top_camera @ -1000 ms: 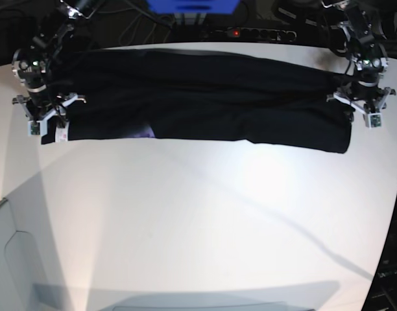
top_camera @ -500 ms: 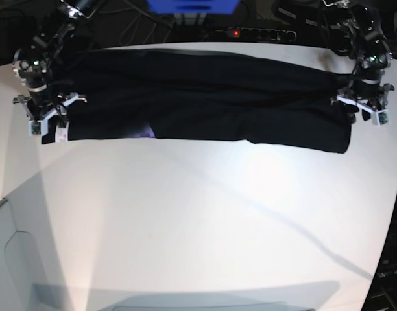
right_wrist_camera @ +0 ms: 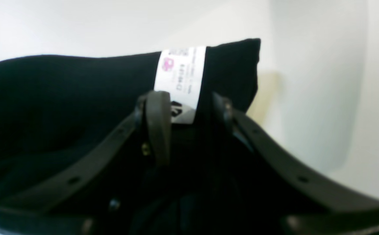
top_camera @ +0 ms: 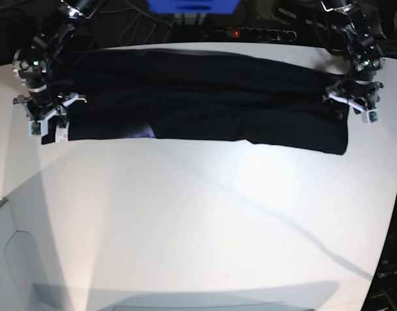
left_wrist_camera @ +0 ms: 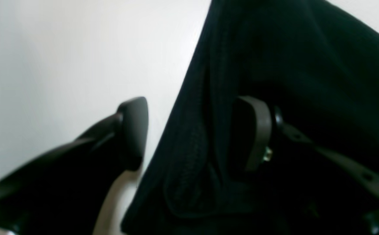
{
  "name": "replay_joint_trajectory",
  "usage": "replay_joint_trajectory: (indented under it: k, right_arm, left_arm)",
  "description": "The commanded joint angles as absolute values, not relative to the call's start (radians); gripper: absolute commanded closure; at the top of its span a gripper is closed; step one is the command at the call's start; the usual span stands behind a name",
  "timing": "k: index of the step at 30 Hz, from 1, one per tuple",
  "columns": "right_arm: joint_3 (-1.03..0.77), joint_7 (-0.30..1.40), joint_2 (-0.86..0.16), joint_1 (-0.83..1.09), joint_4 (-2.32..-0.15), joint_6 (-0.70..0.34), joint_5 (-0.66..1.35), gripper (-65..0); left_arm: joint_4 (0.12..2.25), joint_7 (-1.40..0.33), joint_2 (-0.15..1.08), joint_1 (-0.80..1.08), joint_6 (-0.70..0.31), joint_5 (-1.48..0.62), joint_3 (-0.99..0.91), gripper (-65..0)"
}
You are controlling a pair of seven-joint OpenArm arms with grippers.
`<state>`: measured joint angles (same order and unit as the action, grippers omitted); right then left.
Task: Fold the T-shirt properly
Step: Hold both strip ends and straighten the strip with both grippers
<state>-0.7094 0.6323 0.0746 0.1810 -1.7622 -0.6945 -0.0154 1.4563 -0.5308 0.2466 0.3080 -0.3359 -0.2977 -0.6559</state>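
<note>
Overhead, the T-shirt lies as a long black band across the far side of the white table, running from about ten o'clock to two o'clock in the base view. At its ten-o'clock end the right gripper reaches down from the table's back edge, its arm bent above the cloth. The right wrist view shows its two fingers clenched on the shirt's corner, just below a white label. At the two-o'clock end the left gripper hangs over the shirt's edge. In the left wrist view its jaws stand released and wide, one finger over bare table, the other over the black hem.
</note>
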Motion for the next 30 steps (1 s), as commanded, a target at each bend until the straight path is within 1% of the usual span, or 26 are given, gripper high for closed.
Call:
replay_joint_trajectory:
  k: [1,2,4,9,11,12,20,24,27,30]
  right_arm:
    - [-0.710,0.611,0.065,0.174,-1.782,-0.698,-0.001,-21.7]
    - [-0.710,0.611,0.065,0.174,-1.782,-0.698,-0.001,-21.7]
    - [-0.713,0.611,0.064,0.173,-1.782,-0.698,-0.001,-21.7]
    - [-0.714,0.611,0.062,0.173,-1.781,-0.698,-0.001,-21.7]
    - [-0.714,0.611,0.062,0.174,-1.781,-0.698,-0.001,-21.7]
    - [-0.714,0.611,0.062,0.176,-1.781,-0.698,-0.001,-21.7]
    - [-0.716,0.611,0.065,0.182,-1.787,-0.698,-0.001,-21.7]
    - [-0.716,0.611,0.071,0.203,-1.890,-0.698,0.007,-21.7]
    - [-0.713,0.611,0.119,0.209,-1.992,-0.698,0.007,-21.8]
    - [-0.711,0.611,0.148,0.219,-2.022,-0.698,0.002,-21.8]
  left_arm:
    - [1.455,-0.526,0.257,0.305,-0.334,-0.298,-0.654,-39.4]
    - [1.445,-0.526,0.257,0.305,-0.334,-0.298,-0.653,-37.7]
    - [1.425,-0.526,0.257,0.305,-0.334,-0.298,-0.653,-31.4]
    - [1.389,-0.526,0.257,0.298,-0.334,-0.298,-0.654,-10.7]
    - [1.389,-0.526,0.254,0.280,-0.334,-0.298,-0.659,-1.2]
    - [1.389,-0.530,0.254,0.278,-0.334,-0.298,-0.659,0.0]
    - [1.402,-0.533,0.257,0.275,-0.334,-0.298,-0.661,0.0]
    - [1.402,-0.533,0.257,0.277,-0.334,-0.298,-0.661,0.0]
    - [1.402,-0.533,0.257,0.277,-0.334,-0.298,-0.661,0.0]
    - [1.403,-0.533,0.257,0.277,-0.334,-0.300,-0.661,0.0]
